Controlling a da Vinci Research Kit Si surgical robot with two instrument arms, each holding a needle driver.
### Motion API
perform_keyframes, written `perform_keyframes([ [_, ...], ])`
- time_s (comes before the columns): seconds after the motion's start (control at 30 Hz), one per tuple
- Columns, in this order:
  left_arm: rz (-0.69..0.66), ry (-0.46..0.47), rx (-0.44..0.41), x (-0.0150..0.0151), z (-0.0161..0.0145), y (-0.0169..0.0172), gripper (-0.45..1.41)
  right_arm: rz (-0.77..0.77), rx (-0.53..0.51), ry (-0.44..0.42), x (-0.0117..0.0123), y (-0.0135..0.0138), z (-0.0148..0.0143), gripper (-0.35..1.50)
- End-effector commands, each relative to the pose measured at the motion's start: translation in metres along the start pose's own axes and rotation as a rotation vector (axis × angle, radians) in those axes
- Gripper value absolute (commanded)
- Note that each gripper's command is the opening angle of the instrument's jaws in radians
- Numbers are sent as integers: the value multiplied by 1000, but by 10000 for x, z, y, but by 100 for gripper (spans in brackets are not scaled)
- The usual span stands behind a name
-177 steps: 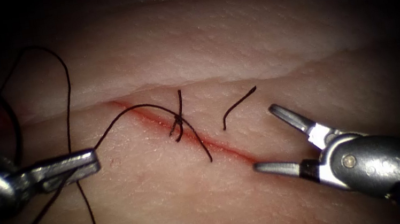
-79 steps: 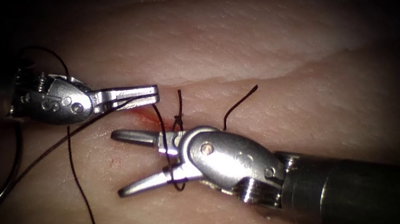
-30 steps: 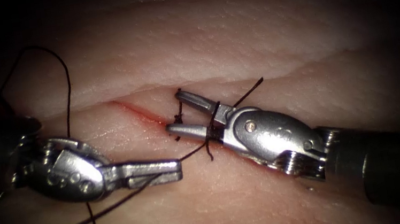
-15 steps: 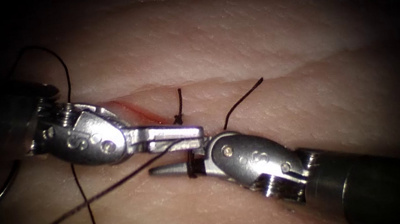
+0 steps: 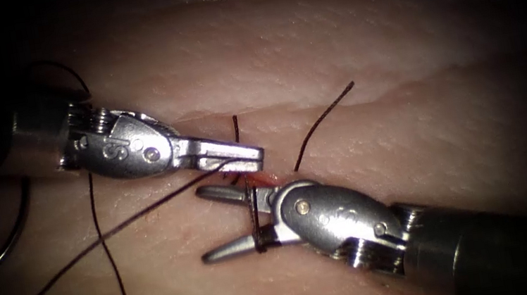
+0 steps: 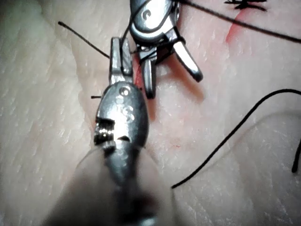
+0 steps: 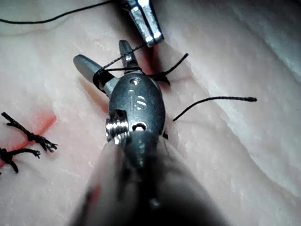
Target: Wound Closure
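Left tool [image 5: 252,158] fingers pinch the thread [image 5: 146,212] over the cut [image 5: 262,182]. At its 5 o'clock, right tool [image 5: 208,224] fingers are spread, thread looped round them, holding nothing. Needle not located.

Knot [image 5: 234,154] partly hidden behind left gripper [image 5: 248,159]; thread [image 5: 106,231] runs off frame edge.

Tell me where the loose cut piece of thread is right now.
In the endoscope view, the cut piece of thread lies on the tissue right of the cut, just beyond the right tool and apart from both tools.
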Motion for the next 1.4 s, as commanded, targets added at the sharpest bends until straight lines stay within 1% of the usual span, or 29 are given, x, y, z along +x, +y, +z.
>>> perform_keyframes([
  [0.03, 0, 2, -3, -8, 7, -4, -45, -4, 15, 12, 1, 3, 8, 74],
  [0.23, -12, 5, -20, -29, 3, -12, -45, -5, 64, 34, 5, -5, 5, 74],
  [0.4, -19, -3, -19, -40, -5, -16, -45, 1, 68, 65, 6, -8, 0, 74],
  [0.6, -21, -15, -7, -51, -12, -19, -45, 2, 74, 65, 3, -12, -1, 74],
  [0.83, -28, -17, 2, -52, -15, -24, -45, 7, 81, 64, -1, -17, 1, 74],
  [1.2, -48, -8, 40, -42, -25, -49, -45, 7, 74, 61, -3, -13, 0, 73],
  [1.4, -48, -8, 45, -43, -24, -50, -45, 6, 75, 62, -2, -15, 0, 73],
])
